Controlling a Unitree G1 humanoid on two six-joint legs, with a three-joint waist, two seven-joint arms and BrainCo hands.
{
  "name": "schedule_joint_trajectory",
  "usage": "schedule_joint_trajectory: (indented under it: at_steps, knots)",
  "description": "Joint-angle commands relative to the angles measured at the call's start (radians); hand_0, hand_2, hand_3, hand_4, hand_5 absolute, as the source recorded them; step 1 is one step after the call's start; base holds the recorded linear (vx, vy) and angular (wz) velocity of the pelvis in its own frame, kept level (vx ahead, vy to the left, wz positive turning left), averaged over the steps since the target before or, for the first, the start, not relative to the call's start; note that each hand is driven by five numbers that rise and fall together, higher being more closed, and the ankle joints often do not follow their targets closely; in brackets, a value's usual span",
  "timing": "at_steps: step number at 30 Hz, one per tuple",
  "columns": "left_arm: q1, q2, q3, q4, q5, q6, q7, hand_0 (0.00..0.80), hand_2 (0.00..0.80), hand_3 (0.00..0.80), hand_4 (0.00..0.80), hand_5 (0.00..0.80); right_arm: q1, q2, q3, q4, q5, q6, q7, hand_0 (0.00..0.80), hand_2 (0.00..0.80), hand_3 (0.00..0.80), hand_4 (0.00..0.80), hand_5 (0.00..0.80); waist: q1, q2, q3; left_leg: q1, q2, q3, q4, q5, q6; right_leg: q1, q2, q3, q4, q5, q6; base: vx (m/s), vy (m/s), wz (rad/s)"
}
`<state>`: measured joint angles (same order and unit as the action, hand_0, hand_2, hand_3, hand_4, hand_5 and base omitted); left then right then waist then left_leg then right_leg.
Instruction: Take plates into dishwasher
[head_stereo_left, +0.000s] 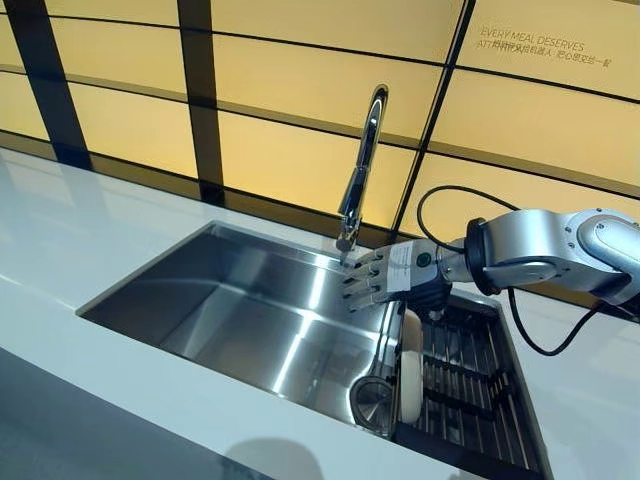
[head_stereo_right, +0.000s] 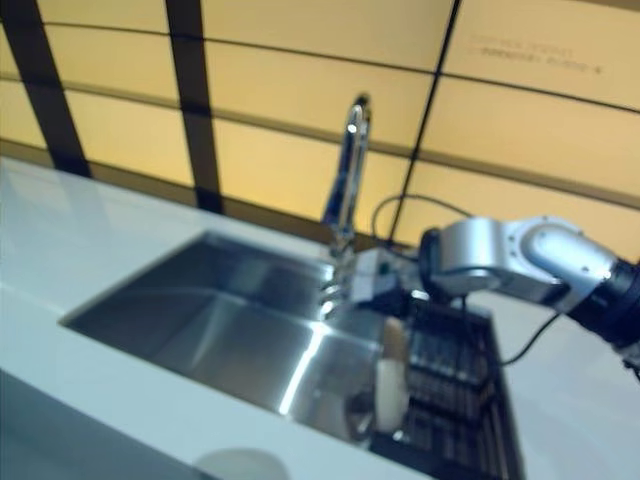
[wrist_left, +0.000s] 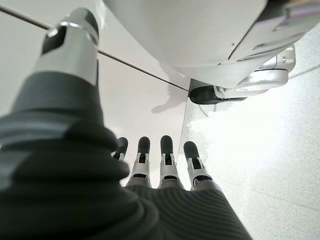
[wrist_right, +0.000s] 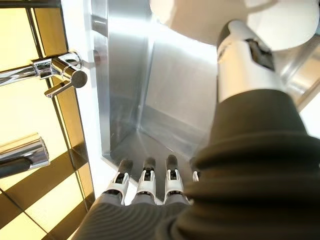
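Your right robot hand (head_stereo_left: 372, 278) hangs over the sink (head_stereo_left: 200, 300) just under the faucet (head_stereo_left: 362, 165) spout, fingers straight and spread, holding nothing; that looks like a pose kept loose so it can drop onto a plate rim rather than a grasp. In the left eye view the plate (head_stereo_left: 410, 372) stands on edge at about 5 o'clock from that robot hand, just below it, leaning in the dark rack (head_stereo_left: 470, 385) set into the right end of the sink, with a round metal strainer (head_stereo_left: 372, 400) just beside it at its 8 o'clock. Standing upright in the rack slots, it offers you its top edge, which I judge is why the robot hand comes from above. The right eye view shows the same layout: plate (head_stereo_right: 390, 385) upright at the rack's left edge, robot hand (head_stereo_right: 345, 285) above it and apart from it, white worktop (head_stereo_right: 90, 230) all around the basin. The left wrist view shows your left robot hand (wrist_left: 165, 160) idle with straight fingers over pale floor, away from the sink and empty. The right wrist view confirms the right robot hand (wrist_right: 147, 182) extended flat over the steel basin, faucet at its 10 o'clock, and a white rounded shape by the thumb that is probably the plate, untouched. No dishwasher shows in any view.
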<state>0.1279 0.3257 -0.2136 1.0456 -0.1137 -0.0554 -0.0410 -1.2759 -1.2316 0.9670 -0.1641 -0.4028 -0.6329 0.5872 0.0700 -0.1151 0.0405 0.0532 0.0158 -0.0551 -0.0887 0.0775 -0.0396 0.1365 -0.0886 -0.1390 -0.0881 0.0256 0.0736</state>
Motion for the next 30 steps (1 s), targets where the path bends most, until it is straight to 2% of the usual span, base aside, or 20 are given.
schedule_joint_trajectory:
  at_steps: [1,6,15,30]
  knots:
    - [-0.077,0.032,0.008,0.027,-0.015,-0.038,0.0,0.0,0.0,0.0,0.0,0.0,-0.026,-0.071,0.023,0.036,-0.002,-0.003,0.002,0.0,0.0,0.0,0.0,0.0,0.044,-0.041,0.01,0.075,0.058,0.056,0.01,-0.063,-0.045,-0.008,-0.003,-0.007,0.001,0.035,0.028,0.0,0.0,0.0]
    - [-0.076,0.033,0.009,0.03,-0.016,-0.044,0.002,0.0,0.0,0.0,0.0,0.0,0.008,-0.072,0.004,0.043,0.0,0.0,0.004,0.0,0.0,0.0,0.0,0.0,0.044,-0.042,0.015,0.076,0.058,0.055,0.01,-0.063,-0.044,-0.006,-0.003,-0.007,0.001,0.035,0.027,0.0,0.0,0.0]
    - [-0.073,0.039,0.026,0.035,-0.015,-0.051,-0.003,0.0,0.0,0.0,0.0,0.0,0.095,-0.105,-0.034,0.061,-0.014,-0.034,-0.032,0.0,0.0,0.0,0.0,0.0,0.038,-0.046,0.019,0.072,0.06,0.059,0.011,-0.063,-0.045,-0.008,0.0,-0.002,0.001,0.034,0.027,0.0,0.0,0.0]
    - [-0.073,0.042,0.031,0.034,-0.016,-0.058,-0.004,0.0,0.0,0.0,0.0,0.0,0.185,-0.108,-0.084,0.082,-0.029,-0.07,-0.055,0.0,0.0,0.0,0.0,0.0,0.036,-0.048,0.027,0.07,0.059,0.059,0.012,-0.063,-0.043,-0.009,-0.001,-0.001,0.001,0.035,0.028,0.0,0.0,0.0]
